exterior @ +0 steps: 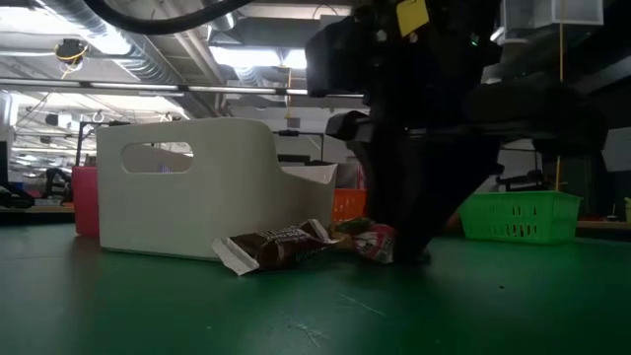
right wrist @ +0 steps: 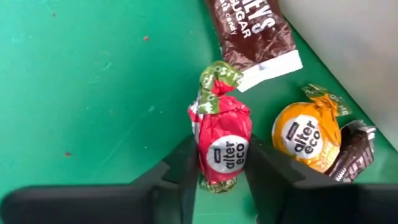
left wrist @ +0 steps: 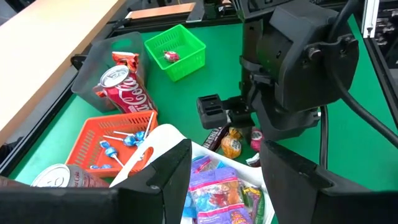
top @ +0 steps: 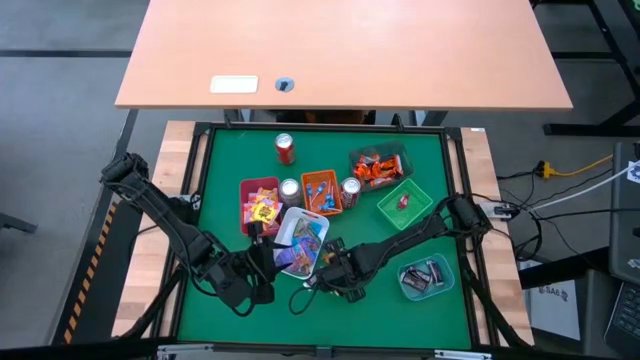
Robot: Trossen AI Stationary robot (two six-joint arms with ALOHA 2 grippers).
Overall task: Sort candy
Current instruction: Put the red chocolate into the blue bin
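1. Closing on a red sweet, the right pincer has a finger on each side, low on the green counter.
2. Next, I'd judge: lift it straight, clear of the orange sweet beside it.
3. Farther off, the left pincer hangs open over the white tray.

Bright overhead light, backlit blurry low view

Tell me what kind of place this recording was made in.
Probably a robotics lab or workshop: exposed silver ceiling ducts overhead, a green-matted work table framed in black, and loose cables trailing across the grey floor.
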